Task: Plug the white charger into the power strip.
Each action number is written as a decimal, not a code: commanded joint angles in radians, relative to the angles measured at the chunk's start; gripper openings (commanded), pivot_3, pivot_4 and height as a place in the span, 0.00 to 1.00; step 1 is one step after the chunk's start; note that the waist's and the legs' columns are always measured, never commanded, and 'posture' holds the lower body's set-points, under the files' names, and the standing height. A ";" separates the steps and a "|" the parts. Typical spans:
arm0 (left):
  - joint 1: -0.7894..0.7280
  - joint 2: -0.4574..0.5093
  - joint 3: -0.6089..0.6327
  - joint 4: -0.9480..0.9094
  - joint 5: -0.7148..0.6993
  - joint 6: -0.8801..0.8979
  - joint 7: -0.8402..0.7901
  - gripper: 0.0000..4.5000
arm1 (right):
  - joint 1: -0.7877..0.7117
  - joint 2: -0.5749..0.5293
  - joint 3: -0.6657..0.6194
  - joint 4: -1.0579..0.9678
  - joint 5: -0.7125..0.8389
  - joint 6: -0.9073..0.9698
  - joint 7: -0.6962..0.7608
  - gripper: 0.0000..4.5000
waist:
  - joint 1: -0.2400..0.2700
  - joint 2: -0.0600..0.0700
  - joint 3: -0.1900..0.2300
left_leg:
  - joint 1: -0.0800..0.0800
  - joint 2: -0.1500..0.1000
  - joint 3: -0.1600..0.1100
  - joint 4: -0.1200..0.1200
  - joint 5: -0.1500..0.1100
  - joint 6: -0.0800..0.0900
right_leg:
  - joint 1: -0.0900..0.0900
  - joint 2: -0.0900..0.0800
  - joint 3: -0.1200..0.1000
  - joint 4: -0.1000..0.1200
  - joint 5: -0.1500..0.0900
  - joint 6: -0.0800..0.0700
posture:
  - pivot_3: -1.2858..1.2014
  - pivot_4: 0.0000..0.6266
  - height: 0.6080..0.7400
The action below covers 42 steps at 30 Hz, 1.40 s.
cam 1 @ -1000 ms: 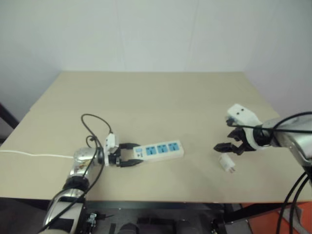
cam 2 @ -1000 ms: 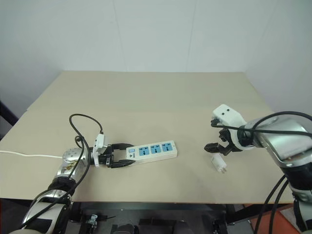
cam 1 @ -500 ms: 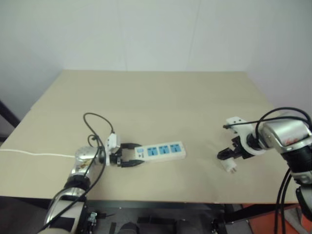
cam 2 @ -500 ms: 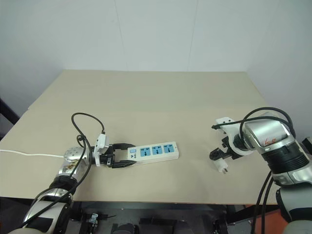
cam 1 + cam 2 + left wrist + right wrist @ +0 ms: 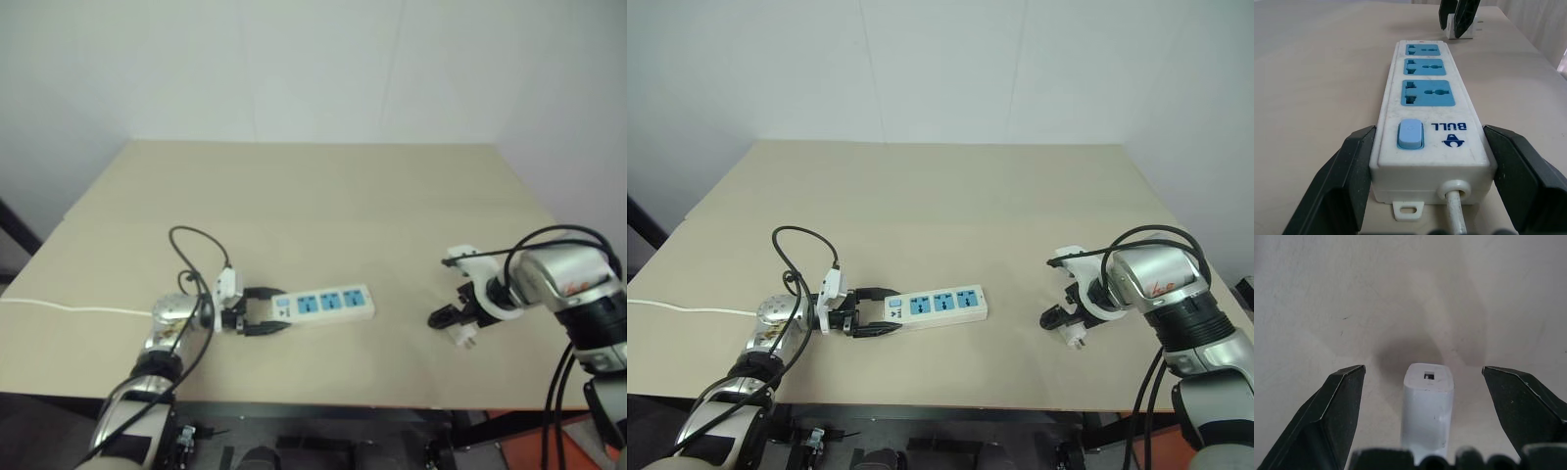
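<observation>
— Well, what is seen of the strip (image 5: 1427, 127)?
— A long glossy white plastic bar with blue socket faces, held at its cord end by the left gripper (image 5: 1427, 181), fingers spread.
— And the charger (image 5: 1427, 411)?
— A small smooth white block on the matte tan table (image 5: 921, 196), between the right gripper's (image 5: 1427, 396) wide-spread black fingers.

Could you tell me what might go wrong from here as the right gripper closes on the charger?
The white charger sits between the wide-open fingers of the right gripper, neither touching it; uneven contact could push or tip it. The left gripper grips the power strip, with both fingers against it, but the strip might still slide when the charger is pressed in.
</observation>
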<state>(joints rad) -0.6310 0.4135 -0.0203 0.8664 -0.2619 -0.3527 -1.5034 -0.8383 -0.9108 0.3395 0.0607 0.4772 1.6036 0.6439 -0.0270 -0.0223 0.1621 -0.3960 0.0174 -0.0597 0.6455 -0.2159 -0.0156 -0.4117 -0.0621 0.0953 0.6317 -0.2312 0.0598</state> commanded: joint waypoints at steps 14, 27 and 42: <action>-0.012 -0.008 -0.040 0.031 0.053 -0.006 -0.013 0.71 | -0.030 -0.053 0.027 -0.047 0.041 0.011 -0.016 0.25 | 0.007 0.000 0.000 | 0.000 0.000 0.000 0.000 0.000 0.000 | 0.000 0.000 0.000 0.000 0.000 0.000 | 0.52 0.24 1.00; -0.115 -0.023 -0.057 0.126 0.066 -0.016 -0.106 0.71 | 0.100 0.008 -0.250 -0.269 0.078 -0.470 0.105 0.25 | 0.014 0.000 0.000 | -0.010 0.000 0.000 0.003 0.000 0.000 | -0.009 0.000 0.000 0.001 0.001 0.001 | 0.52 0.24 1.00; -0.145 -0.005 -0.226 0.112 -0.021 0.000 -0.111 0.71 | 0.324 0.529 -0.455 -0.159 0.221 -1.018 0.249 0.25 | 0.011 -0.001 0.000 | -0.009 0.000 -0.002 0.004 0.000 0.000 | -0.007 0.001 -0.001 0.002 0.002 0.000 | 0.52 0.24 1.00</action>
<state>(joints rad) -0.7843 0.4093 -0.2059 0.9894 -0.2920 -0.3626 -1.5974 -0.5154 -0.3951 -0.0881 -0.0954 0.6562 0.6381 0.8644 -0.0160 -0.0230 0.1622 -0.4045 0.0170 -0.0614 0.6497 -0.2158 -0.0155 -0.4191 -0.0614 0.0944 0.6338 -0.2294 0.0603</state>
